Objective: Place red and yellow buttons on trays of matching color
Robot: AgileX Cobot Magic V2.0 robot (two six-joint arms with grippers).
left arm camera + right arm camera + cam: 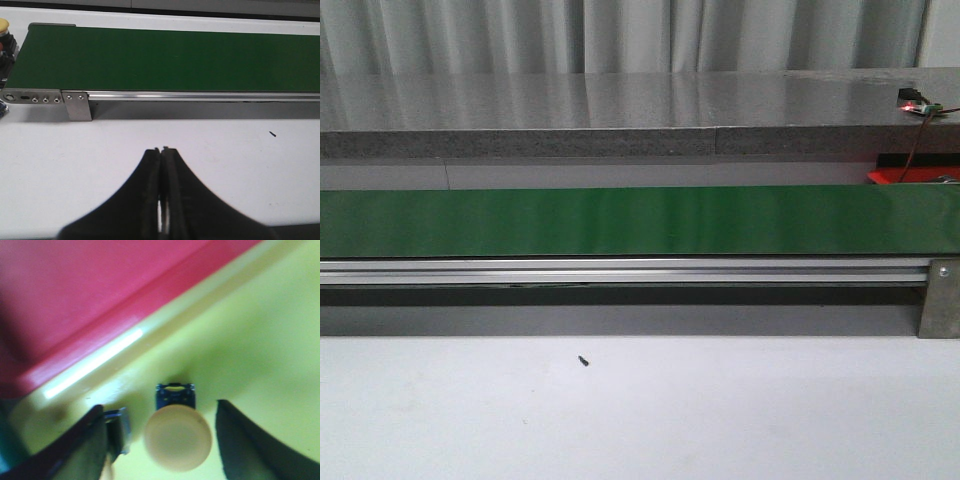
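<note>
White table (640,420) fronts a green belt (620,222), bare in the front view. Over the table, the left gripper (161,152) is pressed together on nothing. Spread wide, the right gripper (165,432) straddles a yellow button (178,437) lying in the yellow tray (260,340), beside the red tray (75,295).

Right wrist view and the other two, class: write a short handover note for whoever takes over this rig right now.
Right gripper: open, fingers either side of a yellow button that sits in the yellow tray; red tray lies beside it.
Left gripper: shut, empty, above the white table before the green belt.
Done: this yellow button is in its tray.
Left: the belt shows no buttons now; a yellow-capped one shows at its end.
</note>
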